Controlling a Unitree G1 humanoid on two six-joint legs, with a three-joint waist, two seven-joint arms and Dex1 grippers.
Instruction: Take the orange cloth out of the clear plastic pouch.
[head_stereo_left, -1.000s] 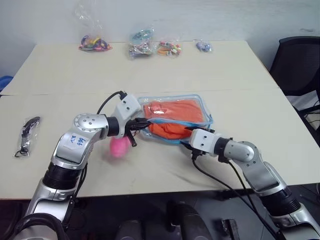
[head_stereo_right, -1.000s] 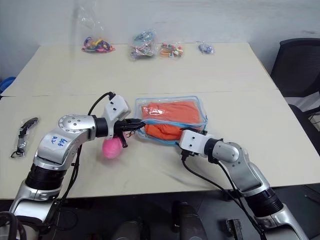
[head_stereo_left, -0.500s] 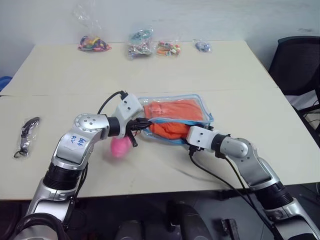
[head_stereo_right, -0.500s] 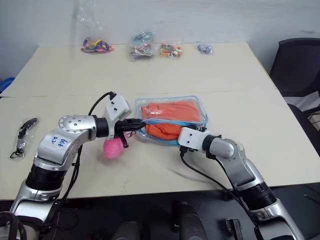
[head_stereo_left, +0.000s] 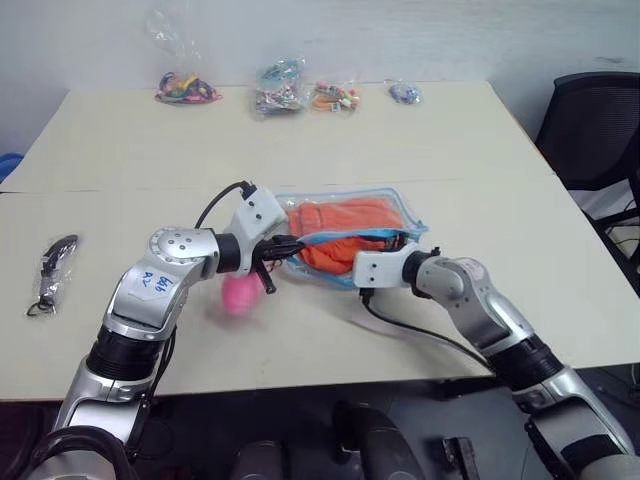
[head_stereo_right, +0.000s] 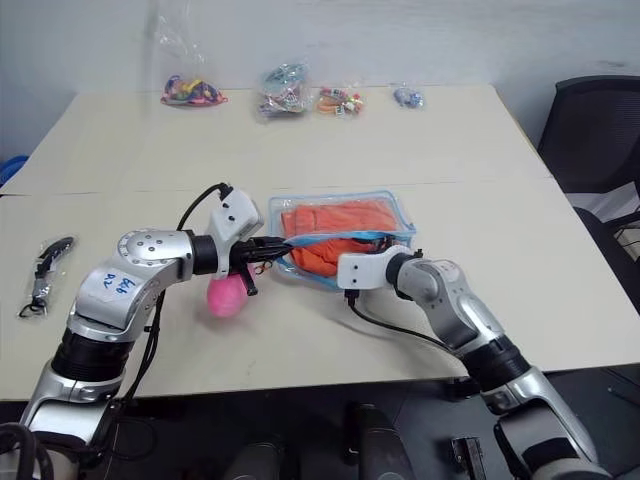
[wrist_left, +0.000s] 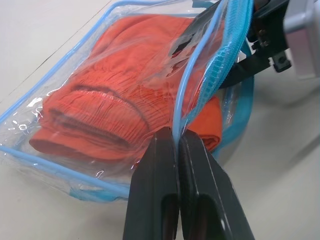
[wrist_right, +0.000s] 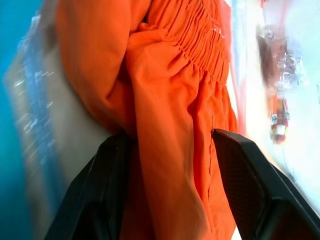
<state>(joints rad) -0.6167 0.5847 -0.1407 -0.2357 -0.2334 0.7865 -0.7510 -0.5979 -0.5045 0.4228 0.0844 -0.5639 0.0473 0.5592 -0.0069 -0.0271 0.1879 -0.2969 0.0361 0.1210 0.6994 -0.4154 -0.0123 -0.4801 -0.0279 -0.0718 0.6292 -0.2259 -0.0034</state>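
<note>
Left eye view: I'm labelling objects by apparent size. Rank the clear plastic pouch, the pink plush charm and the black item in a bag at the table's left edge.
1. clear plastic pouch
2. black item in a bag
3. pink plush charm, partly hidden by the left arm, so its rank against the bag is unsure.

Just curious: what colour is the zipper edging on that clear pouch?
Light blue; the clear pouch's zipper edging shows best in the left wrist view.

We see silver-grey jointed arms with black bands, white wrist housings, black cables, blue handwriting on the left arm (head_stereo_left: 150, 285), and black gripper fingers (wrist_left: 160, 200).
</note>
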